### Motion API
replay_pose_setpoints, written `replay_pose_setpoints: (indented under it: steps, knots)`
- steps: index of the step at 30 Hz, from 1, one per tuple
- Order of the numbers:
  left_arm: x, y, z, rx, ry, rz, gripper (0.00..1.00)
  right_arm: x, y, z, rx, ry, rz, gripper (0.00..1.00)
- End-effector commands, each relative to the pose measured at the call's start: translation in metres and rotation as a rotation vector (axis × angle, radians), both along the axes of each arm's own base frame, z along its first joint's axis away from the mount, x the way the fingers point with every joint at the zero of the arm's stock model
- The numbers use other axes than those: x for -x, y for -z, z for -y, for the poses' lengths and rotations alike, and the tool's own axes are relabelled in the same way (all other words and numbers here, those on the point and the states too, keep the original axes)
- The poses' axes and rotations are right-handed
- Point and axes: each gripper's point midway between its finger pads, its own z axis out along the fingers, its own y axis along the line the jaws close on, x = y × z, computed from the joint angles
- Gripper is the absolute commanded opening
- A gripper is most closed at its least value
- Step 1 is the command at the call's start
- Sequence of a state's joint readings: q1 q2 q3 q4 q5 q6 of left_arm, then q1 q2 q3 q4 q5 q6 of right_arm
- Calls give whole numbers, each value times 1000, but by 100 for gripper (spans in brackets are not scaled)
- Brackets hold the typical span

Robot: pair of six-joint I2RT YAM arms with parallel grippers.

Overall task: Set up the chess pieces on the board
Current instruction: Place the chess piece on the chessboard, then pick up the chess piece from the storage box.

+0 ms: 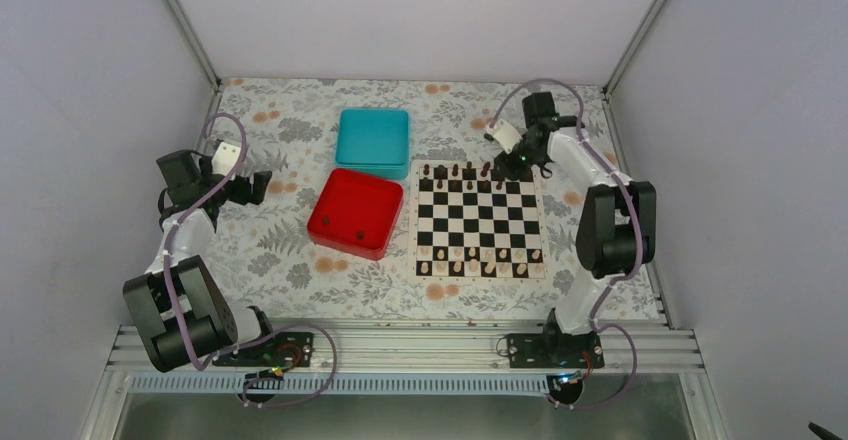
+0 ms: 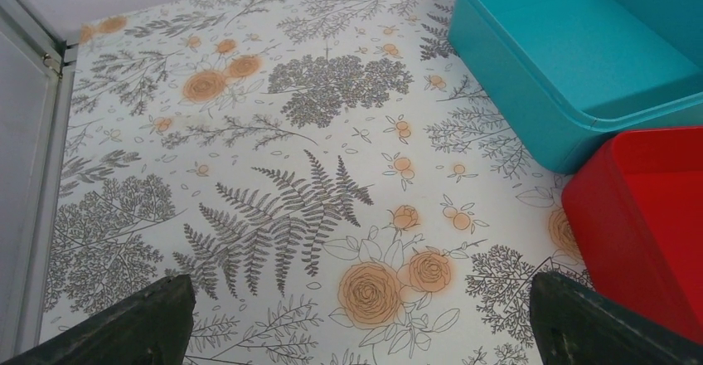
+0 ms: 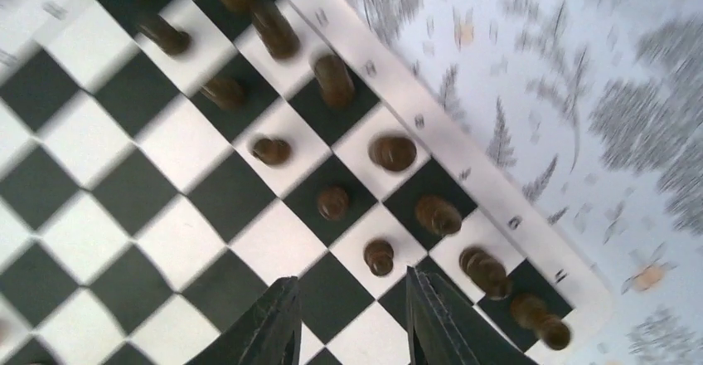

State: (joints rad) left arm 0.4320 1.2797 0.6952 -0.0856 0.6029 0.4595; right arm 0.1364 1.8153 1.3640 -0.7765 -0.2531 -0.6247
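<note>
We see dark brown chess pieces [image 3: 393,153] in two rows just ahead of right end effector [image 3: 350,282], at corner of black-and-white chequered board [image 3: 166,240]. Fingers parted, nothing between. Left end effector [image 2: 361,286] spread wide, empty, above floral tabletop [image 2: 290,91]. Two small dark bits [image 1: 328,222] lie in red plastic tray [image 1: 345,243]; we judge these unplaced, so task unfinished.

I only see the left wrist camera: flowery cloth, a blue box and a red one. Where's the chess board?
Observer: In the top view, the board lies just right of the red tray.
Child: Are any pieces on it?
Observer: Yes. The dark chess pieces stand along its far edge and the pale pieces along its near edge.
Child: What's the other arm doing?
Observer: The right pincer hangs above the board near its far right corner, jaws apart with nothing between them.
</note>
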Motion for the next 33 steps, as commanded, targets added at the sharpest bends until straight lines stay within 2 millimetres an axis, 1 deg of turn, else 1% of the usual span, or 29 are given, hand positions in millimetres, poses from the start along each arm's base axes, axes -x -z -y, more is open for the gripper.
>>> replay_pose_setpoints:
  steps: [1, 4, 7, 9, 11, 12, 14, 16, 17, 18, 21, 22, 25, 27, 30, 33]
  knots:
    - [-3, -13, 3, -2, 39, 41, 100, 20, -73, -50, -91, -146, 55, 35]
    - [-4, -12, 3, 1, 43, 38, 100, 23, -111, -102, -128, -261, 152, 41]
    - [-3, -12, 4, 4, 50, 35, 100, 26, -143, -163, -208, -378, 252, 44]
    - [-2, -12, 6, 9, 62, 32, 100, 27, -155, -199, -273, -439, 292, 45]
    - [-1, -11, 8, 12, 73, 30, 100, 28, -154, -232, -302, -494, 310, 45]
    - [-1, -11, 8, 12, 74, 29, 100, 28, -151, -248, -309, -514, 311, 46]
    - [-1, -9, 9, 13, 78, 23, 100, 31, -138, -277, -315, -566, 289, 46]
    - [-2, -7, 8, 12, 78, 18, 100, 37, -117, -304, -294, -611, 268, 46]
    - [-2, -6, 8, 12, 78, 15, 100, 39, -101, -318, -282, -631, 247, 46]
    - [-2, -5, 8, 11, 77, 13, 100, 43, -93, -332, -281, -652, 244, 46]
    - [-3, -1, 7, 13, 77, 8, 100, 49, -66, -364, -274, -678, 227, 46]
    - [-3, 0, 7, 17, 78, 3, 100, 52, -60, -373, -278, -688, 220, 46]
    - [-3, 3, 8, 24, 82, -2, 100, 63, -44, -396, -283, -726, 201, 47]
    - [-3, 3, 8, 24, 84, -4, 100, 70, -35, -406, -276, -760, 192, 47]
    - [-3, 4, 8, 22, 83, -3, 100, 80, -19, -416, -252, -800, 169, 49]
    - [-4, 4, 9, 23, 88, -3, 100, 85, -2, -422, -226, -815, 151, 49]
